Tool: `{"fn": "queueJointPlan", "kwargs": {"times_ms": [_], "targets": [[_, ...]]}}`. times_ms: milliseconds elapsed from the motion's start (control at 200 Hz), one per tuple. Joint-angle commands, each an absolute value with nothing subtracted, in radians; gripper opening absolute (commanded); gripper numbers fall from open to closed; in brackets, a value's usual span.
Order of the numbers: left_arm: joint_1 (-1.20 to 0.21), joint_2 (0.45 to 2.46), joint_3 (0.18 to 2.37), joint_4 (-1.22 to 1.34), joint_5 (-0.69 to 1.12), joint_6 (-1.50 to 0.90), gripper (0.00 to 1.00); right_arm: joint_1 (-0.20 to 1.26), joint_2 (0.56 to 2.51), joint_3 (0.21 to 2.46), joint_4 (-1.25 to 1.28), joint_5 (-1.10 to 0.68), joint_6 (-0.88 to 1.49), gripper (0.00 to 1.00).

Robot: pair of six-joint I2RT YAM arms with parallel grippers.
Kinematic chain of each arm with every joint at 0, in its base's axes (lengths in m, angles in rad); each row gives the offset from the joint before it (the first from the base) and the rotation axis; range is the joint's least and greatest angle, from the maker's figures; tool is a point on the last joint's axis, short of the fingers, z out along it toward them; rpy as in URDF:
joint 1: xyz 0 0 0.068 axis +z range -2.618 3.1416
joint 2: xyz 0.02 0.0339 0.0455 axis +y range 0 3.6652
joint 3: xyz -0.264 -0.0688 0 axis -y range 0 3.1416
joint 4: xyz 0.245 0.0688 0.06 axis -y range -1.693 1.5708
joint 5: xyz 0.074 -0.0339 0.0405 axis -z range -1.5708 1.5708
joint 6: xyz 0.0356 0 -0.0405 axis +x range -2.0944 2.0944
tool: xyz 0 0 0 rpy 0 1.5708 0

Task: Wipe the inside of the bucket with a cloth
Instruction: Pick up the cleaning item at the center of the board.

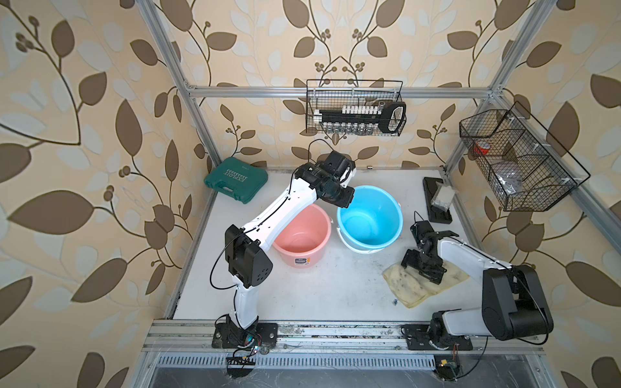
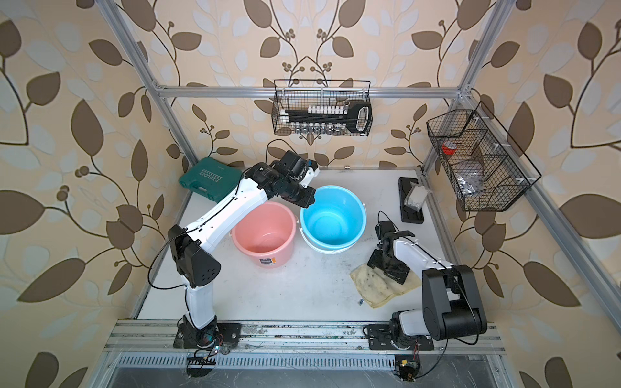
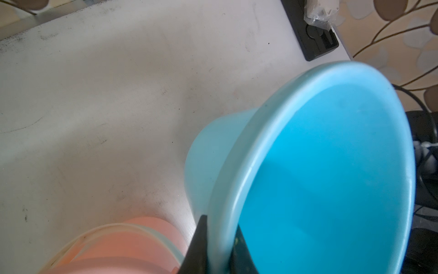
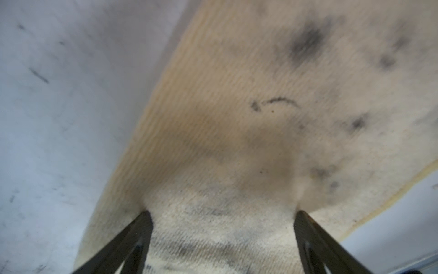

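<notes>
A blue bucket stands upright at mid-table. My left gripper is shut on its back-left rim; in the left wrist view the gripper has one black finger outside the wall and one inside the bucket. The pale-yellow cloth with dark specks lies flat on the table to the bucket's front right. My right gripper points down onto it, open. In the right wrist view both tips of the gripper press into the cloth, which puckers between them.
A pink bucket stands touching the blue one's left side, under my left forearm. A green tool case lies at the back left. A black tray with a plastic bag sits at the back right. Wire baskets hang on the walls.
</notes>
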State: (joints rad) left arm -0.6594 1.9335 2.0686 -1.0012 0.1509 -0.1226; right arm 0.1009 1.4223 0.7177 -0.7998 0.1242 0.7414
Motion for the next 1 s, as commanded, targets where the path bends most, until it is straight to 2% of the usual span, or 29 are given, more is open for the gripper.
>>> {"fn": "queueJointPlan", "kwargs": {"times_ms": [0,65,115,190,265,390,625,800,995], "targets": [[-0.65,1.838,2.065,-0.988,0.175,-0.132,0.0,0.103,1.507,0.688,-0.814,0.145,0.732,0.78],[-0.649,1.832,2.056,-0.988,0.164,-0.124,0.0,0.103,1.517,0.695,-0.814,0.137,0.728,0.73],[-0.647,1.826,2.056,-0.988,0.157,-0.12,0.0,0.103,1.521,0.699,-0.818,0.135,0.723,0.65],[-0.644,1.822,2.056,-0.99,0.159,-0.117,0.0,0.103,1.53,0.705,-0.827,0.133,0.721,0.64],[-0.644,1.824,2.056,-0.996,0.159,-0.115,0.0,0.104,1.544,0.723,-0.85,0.134,0.715,0.7],[-0.644,1.822,2.078,-1.011,0.163,-0.117,0.0,0.084,1.523,0.742,-0.89,0.133,0.704,0.98],[-0.641,1.816,2.111,-1.048,0.138,-0.099,0.0,0.033,1.477,0.768,-0.887,-0.008,0.706,0.96],[-0.637,1.801,2.081,-1.042,0.132,-0.105,0.0,0.168,1.592,0.875,-0.879,-0.048,0.769,0.97],[-0.63,1.783,2.056,-1.032,0.104,-0.104,0.0,0.23,1.659,0.917,-0.847,-0.044,0.824,0.97]]}}
